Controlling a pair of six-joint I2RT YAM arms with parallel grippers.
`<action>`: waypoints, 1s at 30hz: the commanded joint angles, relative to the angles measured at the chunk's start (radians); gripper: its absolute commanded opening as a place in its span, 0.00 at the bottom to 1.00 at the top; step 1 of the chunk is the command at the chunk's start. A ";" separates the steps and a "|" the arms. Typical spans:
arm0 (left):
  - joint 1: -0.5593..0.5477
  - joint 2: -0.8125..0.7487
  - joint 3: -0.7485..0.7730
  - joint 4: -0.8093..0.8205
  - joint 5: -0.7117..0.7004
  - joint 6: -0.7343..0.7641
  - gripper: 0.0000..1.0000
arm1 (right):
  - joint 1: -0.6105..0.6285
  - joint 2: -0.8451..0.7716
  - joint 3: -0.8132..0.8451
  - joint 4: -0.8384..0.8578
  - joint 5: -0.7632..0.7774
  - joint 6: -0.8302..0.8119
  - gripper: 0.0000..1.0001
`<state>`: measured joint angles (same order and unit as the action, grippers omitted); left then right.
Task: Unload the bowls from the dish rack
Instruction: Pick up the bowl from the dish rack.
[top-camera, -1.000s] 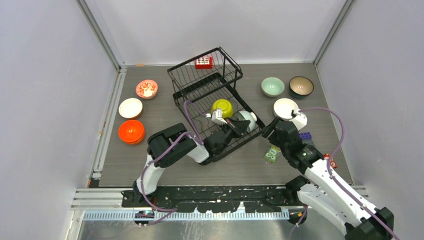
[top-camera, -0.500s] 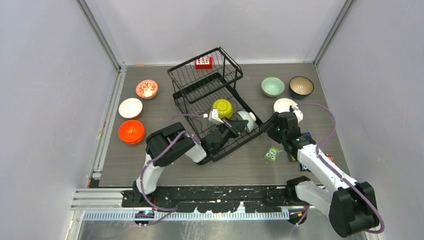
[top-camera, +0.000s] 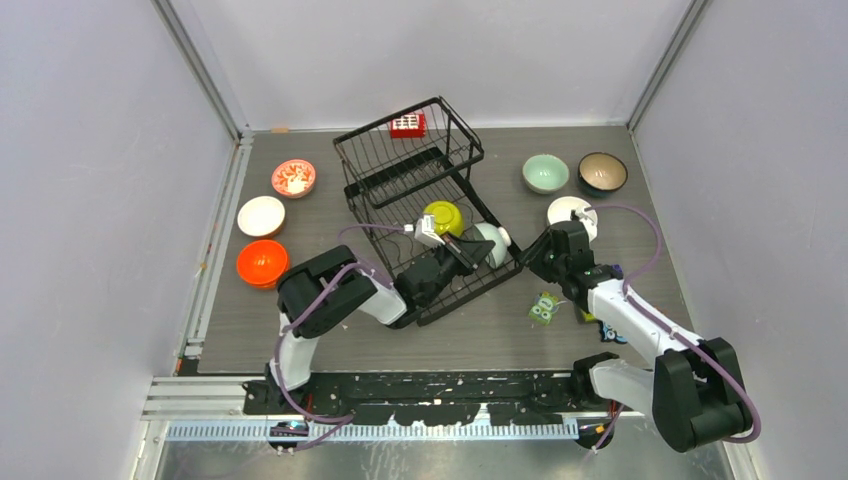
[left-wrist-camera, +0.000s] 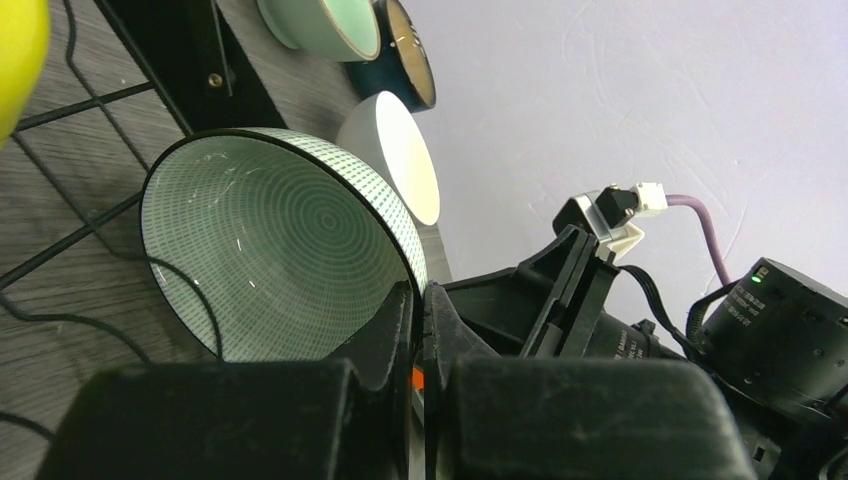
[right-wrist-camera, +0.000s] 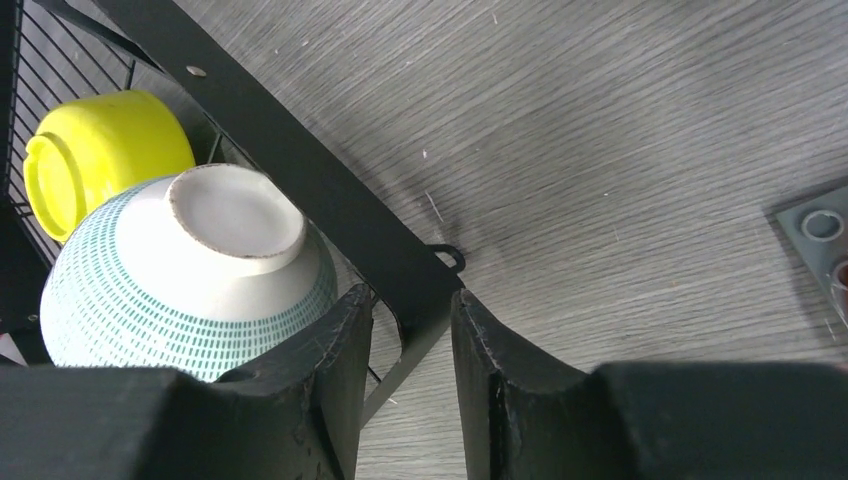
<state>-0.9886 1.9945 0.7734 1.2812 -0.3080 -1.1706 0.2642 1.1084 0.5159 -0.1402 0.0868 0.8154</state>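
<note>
The black wire dish rack stands mid-table with its upper basket tipped back. In its lower tier a white bowl with a green pattern lies on its side next to a lime-yellow bowl. My left gripper reaches into the rack and is shut on the patterned bowl's rim, one finger inside and one outside. My right gripper sits at the rack's right corner. Its jaws stand narrowly open astride the black frame bar, with thin gaps on both sides. The patterned bowl's foot shows just beyond.
On the table's right are a mint bowl, a dark bowl and a white bowl. On the left are a red-patterned bowl, a white bowl and an orange bowl. An owl card lies by my right arm.
My right gripper has come down at the rack's corner, and its jaws have narrowed around the bar. The left gripper has kept its hold on the patterned bowl.
</note>
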 joint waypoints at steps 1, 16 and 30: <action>0.005 -0.103 0.015 0.152 0.024 0.008 0.00 | -0.006 0.000 -0.012 0.057 -0.002 0.006 0.40; 0.008 -0.166 0.027 0.151 0.070 0.059 0.00 | -0.012 -0.043 -0.037 0.053 -0.046 0.007 0.34; 0.012 -0.210 0.041 0.152 0.107 0.107 0.00 | -0.016 -0.112 -0.049 0.021 -0.065 0.009 0.34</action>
<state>-0.9794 1.9125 0.7677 1.1736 -0.2230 -1.0977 0.2527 1.0004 0.4648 -0.1215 0.0273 0.8261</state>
